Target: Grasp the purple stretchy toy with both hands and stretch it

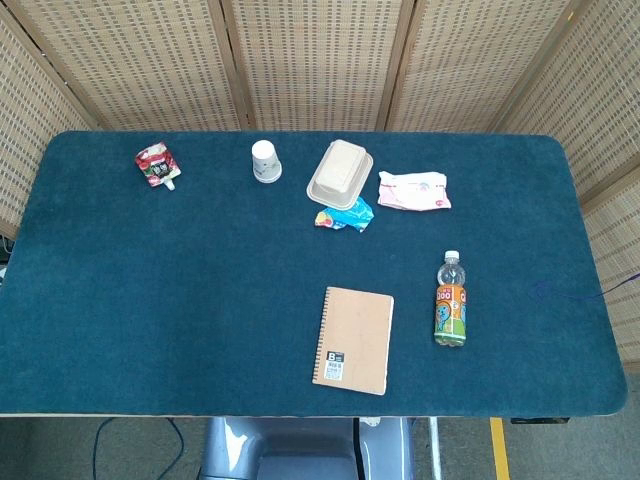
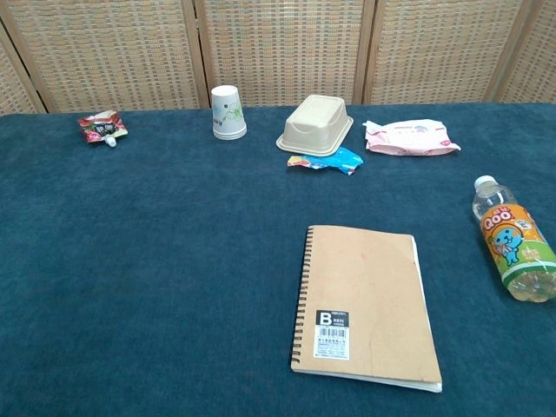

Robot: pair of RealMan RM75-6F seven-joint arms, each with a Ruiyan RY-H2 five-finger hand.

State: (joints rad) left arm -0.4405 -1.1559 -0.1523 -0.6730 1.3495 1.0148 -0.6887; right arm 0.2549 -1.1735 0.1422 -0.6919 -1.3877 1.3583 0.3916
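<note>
Of the purple stretchy toy I see only a thin slack strand, lying over the table's right edge in the head view; its free tip points left, about a hand's width right of the bottle. The chest view does not show it. Neither hand appears in either view, so what holds the strand's far end is hidden beyond the frame.
On the dark teal table lie a spiral notebook, an orange drink bottle, a pink wipes pack, a blue snack wrapper, a beige food box, a paper cup and a red pouch. Wicker screens stand behind.
</note>
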